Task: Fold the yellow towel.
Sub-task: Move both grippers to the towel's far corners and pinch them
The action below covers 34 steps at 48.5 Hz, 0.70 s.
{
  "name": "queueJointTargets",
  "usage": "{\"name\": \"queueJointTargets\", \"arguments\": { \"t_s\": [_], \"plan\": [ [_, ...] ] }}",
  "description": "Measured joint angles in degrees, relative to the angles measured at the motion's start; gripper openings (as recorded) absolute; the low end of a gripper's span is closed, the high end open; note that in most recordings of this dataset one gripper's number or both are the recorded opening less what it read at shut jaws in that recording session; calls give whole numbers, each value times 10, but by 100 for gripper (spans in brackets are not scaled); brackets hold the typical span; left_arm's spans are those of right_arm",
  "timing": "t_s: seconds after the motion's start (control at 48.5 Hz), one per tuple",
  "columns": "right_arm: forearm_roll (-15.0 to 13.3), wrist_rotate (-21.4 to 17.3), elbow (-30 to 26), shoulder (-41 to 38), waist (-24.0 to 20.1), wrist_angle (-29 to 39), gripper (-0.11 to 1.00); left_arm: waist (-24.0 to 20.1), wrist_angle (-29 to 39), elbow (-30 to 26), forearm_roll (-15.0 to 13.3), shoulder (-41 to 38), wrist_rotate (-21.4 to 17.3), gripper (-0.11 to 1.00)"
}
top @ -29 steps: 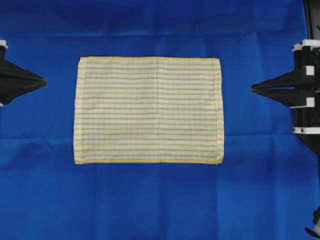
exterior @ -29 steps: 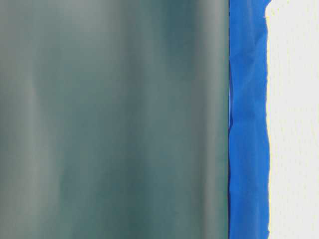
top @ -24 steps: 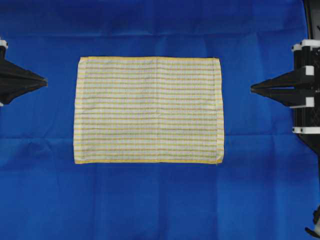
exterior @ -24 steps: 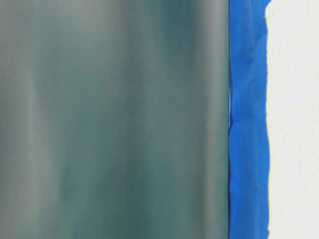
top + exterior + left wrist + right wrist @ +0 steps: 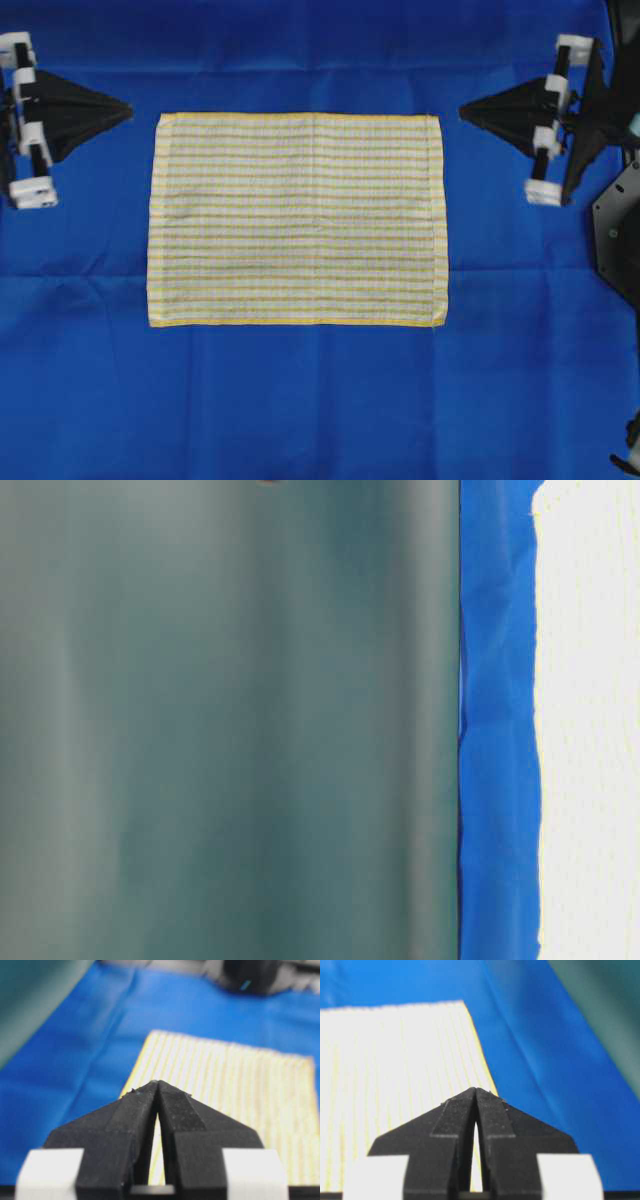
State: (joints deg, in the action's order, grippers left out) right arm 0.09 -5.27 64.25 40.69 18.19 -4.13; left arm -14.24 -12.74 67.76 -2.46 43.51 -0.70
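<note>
The yellow towel lies flat and unfolded on the blue cloth, a rectangle with yellow hems; it also shows as a pale strip at table level. My left gripper is shut and empty, its tip just left of the towel's upper left corner. My right gripper is shut and empty too, its tip just right of the upper right corner. In the left wrist view the closed tips point over the towel near its corner. The right wrist view shows closed tips above the towel's edge.
A large plain blue cloth covers the table under the towel, with soft creases. A dark green backdrop fills most of the table-level view. The right arm's black base stands at the right edge.
Both grippers have moved inward and toward the top of the overhead view, from beside the towel's upper part to beside its upper corners. Both stay shut. The towel has not moved.
</note>
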Motion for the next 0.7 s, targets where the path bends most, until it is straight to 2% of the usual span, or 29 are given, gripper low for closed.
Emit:
{"name": "queueJointTargets", "arguments": {
  "t_s": [0.062, 0.124, 0.186, 0.268, 0.33, 0.351, 0.495, 0.702],
  "plan": [
    [0, -4, -4, -28, 25, 8, 2, -17, -2, -1, 0, -29, 0, 4],
    [0, -4, -9, -59, 43, 13, 11, -31, -4, 0, 0, -64, 0, 17],
    [0, -4, -13, -87, 53, 15, 25, -42, -13, -1, 0, -96, 0, 35],
    [0, -4, -19, -130, 71, 16, 52, -54, -33, -1, 1, -133, 0, 62],
    [0, -4, -22, -165, 83, 16, 68, -62, -50, -1, 0, -161, -1, 77],
    [0, -4, -23, -176, 86, 16, 71, -64, -55, -1, 0, -171, -1, 80],
    [0, -4, -28, -244, 105, 2, 66, -93, -77, -1, 0, -237, -10, 69],
    [0, -4, -32, -312, 117, -34, 64, -116, -111, -9, 0, -331, -18, 71]
  ]
}}
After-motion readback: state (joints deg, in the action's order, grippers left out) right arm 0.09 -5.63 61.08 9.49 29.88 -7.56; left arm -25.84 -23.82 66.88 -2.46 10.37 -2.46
